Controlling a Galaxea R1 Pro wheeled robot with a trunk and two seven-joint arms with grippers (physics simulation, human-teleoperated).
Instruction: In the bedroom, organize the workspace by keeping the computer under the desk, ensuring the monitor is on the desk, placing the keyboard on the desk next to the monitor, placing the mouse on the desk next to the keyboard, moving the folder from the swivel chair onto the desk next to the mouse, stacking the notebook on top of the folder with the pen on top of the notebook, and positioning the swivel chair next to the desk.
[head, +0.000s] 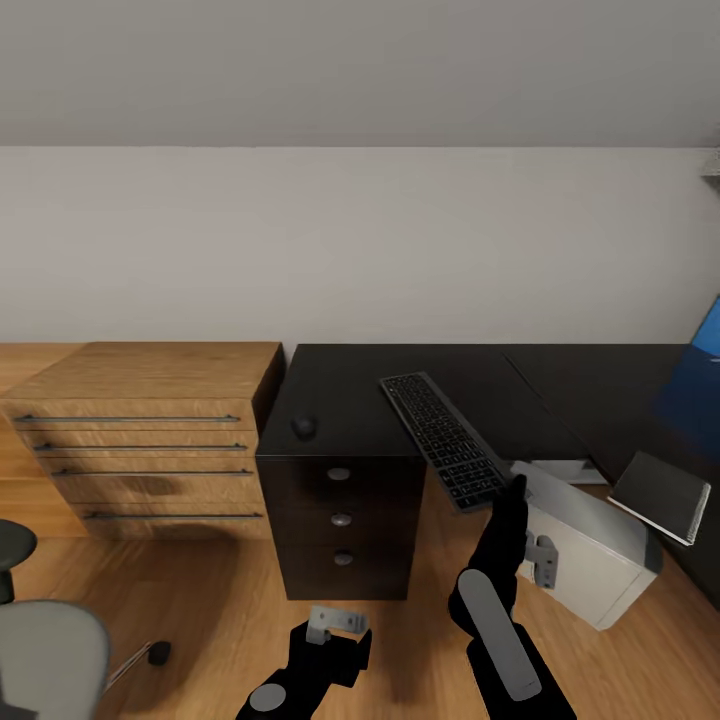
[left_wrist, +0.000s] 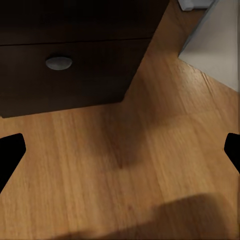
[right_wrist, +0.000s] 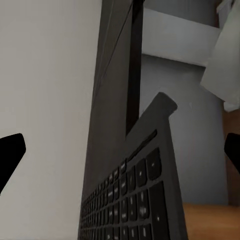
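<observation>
The black keyboard (head: 445, 440) lies slanted on the black desk (head: 350, 385), its near end hanging over the front edge. My right gripper (head: 512, 492) stands open right at that near end. In the right wrist view the keyboard (right_wrist: 135, 200) rises close between the wide-apart fingers (right_wrist: 10, 157). The small dark mouse (head: 304, 427) sits on the desk's left part. A light grey computer (head: 590, 550) stands on the floor under the desk. The dark notebook (head: 660, 495) lies at the desk's right wing. My left gripper (head: 335, 622) is open low over the floor, holding nothing. The swivel chair (head: 50, 650) shows at the lower left.
A light wooden drawer unit (head: 150, 440) stands left of the desk. Black drawers (head: 342, 520) with round knobs (left_wrist: 59, 62) sit under the desk's left end. A blue panel (head: 712, 335) shows at the right edge. Wooden floor (left_wrist: 125, 165) lies below my left gripper.
</observation>
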